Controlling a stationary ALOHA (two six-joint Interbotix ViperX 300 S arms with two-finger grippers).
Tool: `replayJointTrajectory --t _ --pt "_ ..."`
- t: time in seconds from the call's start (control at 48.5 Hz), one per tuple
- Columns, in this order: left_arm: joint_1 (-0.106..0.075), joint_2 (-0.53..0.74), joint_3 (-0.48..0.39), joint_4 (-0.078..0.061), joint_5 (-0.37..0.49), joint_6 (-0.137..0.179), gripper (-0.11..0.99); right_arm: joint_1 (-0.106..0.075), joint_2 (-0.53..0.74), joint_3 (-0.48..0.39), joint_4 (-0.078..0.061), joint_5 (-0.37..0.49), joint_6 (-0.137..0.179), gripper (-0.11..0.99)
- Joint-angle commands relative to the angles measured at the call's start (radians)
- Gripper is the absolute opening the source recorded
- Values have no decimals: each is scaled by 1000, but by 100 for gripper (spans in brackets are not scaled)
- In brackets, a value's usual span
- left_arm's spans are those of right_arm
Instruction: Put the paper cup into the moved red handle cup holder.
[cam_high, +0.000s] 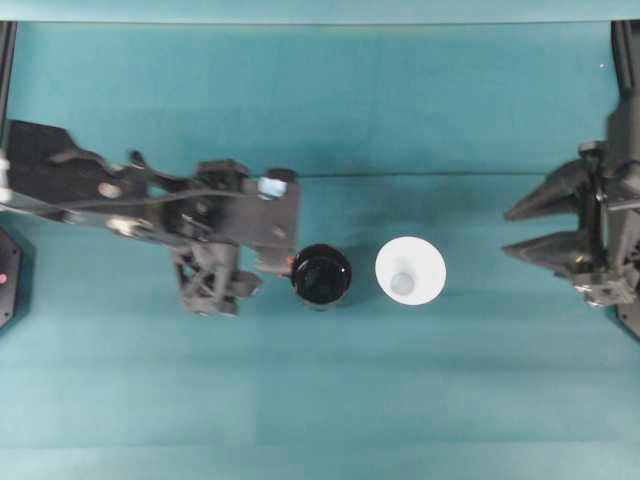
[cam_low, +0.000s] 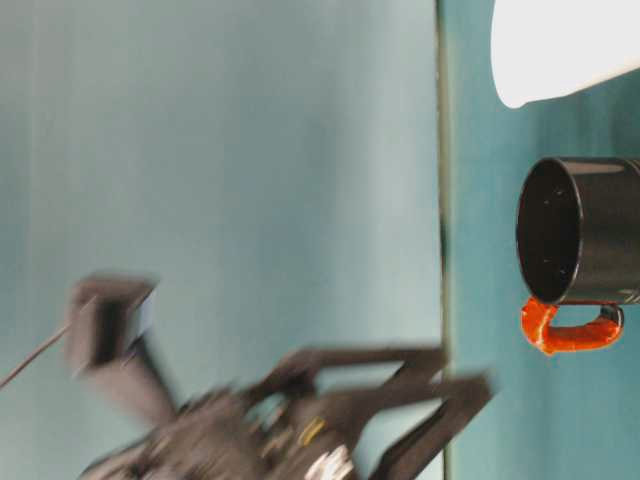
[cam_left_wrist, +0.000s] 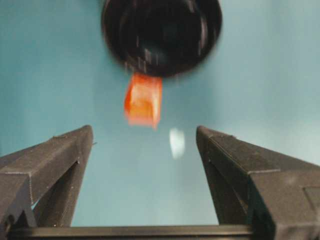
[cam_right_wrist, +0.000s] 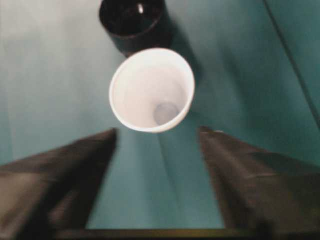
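Overhead view first: I see the teal table (cam_high: 320, 400), then my left gripper (cam_high: 272, 262) just beside the black cup holder (cam_high: 321, 275), jaws spread wide and holding nothing. My right gripper (cam_high: 512, 232) sits well apart at the table's right side, jaws also spread and empty. Between them the white paper cup (cam_high: 410, 270) stands upright on the table, near the holder's right side, not touching. The holder's orange-red handle (cam_left_wrist: 144, 100) points at my left gripper.

In the table-level view the paper cup (cam_low: 560, 50) is cut off by the frame edges, and the red handle cup holder (cam_low: 585, 230) loses its base at the edge. The left gripper (cam_low: 440, 420) is smeared by motion blur there. The orange handle (cam_left_wrist: 143, 100) blurs in the left wrist view.
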Motion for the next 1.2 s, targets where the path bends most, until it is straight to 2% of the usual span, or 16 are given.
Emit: replayJointTrajectory --t 0.0,0.083,0.165,0.268,0.371,0.557,0.681,0.804,0.887,0.928,1.011,1.073,1.176 --pt "2 -63 8 2 26 -3 86 -2 43 -60 3 17 17 57" --pt "2 -117 37 2 54 -8 86 -2 87 -89 -2 31 20 81" --pt "2 -166 67 2 71 -12 85 -2 146 -120 -2 48 21 94" --pt "3 -222 106 2 72 -14 85 -2 221 -158 -2 61 21 87" --pt "3 -265 143 0 72 -21 85 -6 310 -209 0 94 28 87" --pt "3 -305 181 0 71 -87 85 -23 465 -296 -3 210 38 87" --pt "3 -319 193 2 71 -115 85 -26 541 -333 -3 212 38 87" --pt "3 -330 202 0 69 -118 85 -28 586 -348 -3 195 41 87" --pt "3 -334 207 0 69 -118 85 -41 617 -347 -3 190 43 87" --pt "3 -336 209 0 66 -118 85 -54 632 -344 -5 190 43 87" --pt "3 -336 212 0 58 -118 85 -81 669 -342 2 193 44 87" --pt "3 -336 213 0 54 -118 85 -95 689 -345 2 192 55 87" --pt "3 -336 215 0 46 -118 85 -101 707 -362 2 189 69 87"
